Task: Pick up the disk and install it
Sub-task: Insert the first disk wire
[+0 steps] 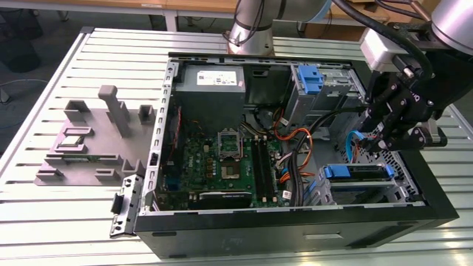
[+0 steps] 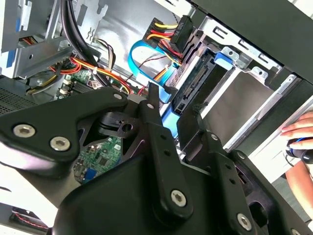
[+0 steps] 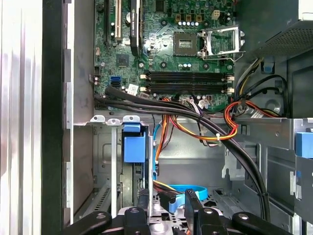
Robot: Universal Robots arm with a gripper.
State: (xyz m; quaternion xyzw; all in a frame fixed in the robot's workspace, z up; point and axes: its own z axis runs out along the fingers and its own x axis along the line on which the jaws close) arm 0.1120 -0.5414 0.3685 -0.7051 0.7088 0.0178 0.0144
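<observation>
The disk (image 1: 356,172), a drive in a blue carrier bracket, lies flat in the metal bay at the front corner of the open computer case, on the exterior view's right. In the second wrist view its dark connector edge (image 2: 194,83) faces my fingers. The first wrist view catches its blue carrier tab (image 3: 133,145). My gripper (image 1: 380,145) hangs just above the bay, open, with nothing held. Between its black fingers (image 2: 155,110) show a blue ribbon cable and wires. In the first wrist view the gripper (image 3: 166,197) is spread over the cables.
The motherboard (image 1: 221,160) fills the case floor, with orange and black cables (image 3: 215,129) running to the bays. A second blue caddy (image 1: 310,77) sits in the rear bay. A grey parts fixture (image 1: 96,141) lies on the table. A person's hand (image 2: 299,134) rests outside the case.
</observation>
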